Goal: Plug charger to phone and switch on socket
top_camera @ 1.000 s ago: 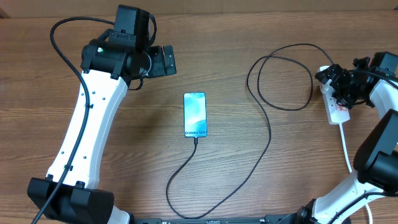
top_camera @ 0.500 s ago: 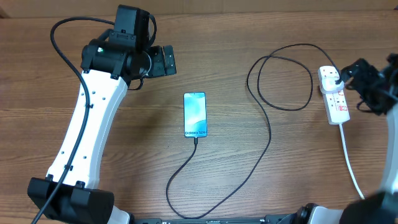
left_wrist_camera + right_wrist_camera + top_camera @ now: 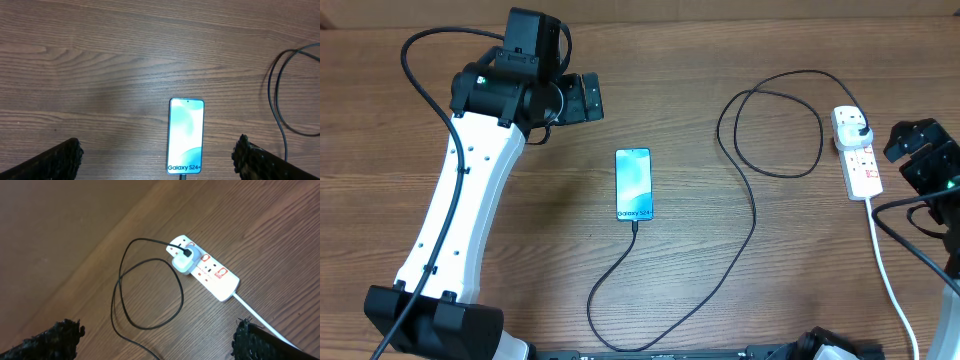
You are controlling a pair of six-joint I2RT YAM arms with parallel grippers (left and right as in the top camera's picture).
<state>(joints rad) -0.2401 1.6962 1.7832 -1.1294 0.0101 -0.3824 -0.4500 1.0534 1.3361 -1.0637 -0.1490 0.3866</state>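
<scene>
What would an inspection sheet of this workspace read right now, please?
Surface: wooden table, bare wood grain.
Job's things: phone flat, screen lit; charger tip at its lower edge, looks inserted; plug seated in the socket middle outlet; switch state cannot be told.
Clutter: nothing seen.
Grippers: left gripper open, apart from the phone; right gripper open, apart from the socket.
Cables: charger loops loosely on the table; white cord trails off the socket.
Surroundings: plain brown area past the table edge.

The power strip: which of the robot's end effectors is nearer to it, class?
Right. The right end effector is well above and to the right of the power strip, apart from it. The left end effector is far off, beyond the phone.
</scene>
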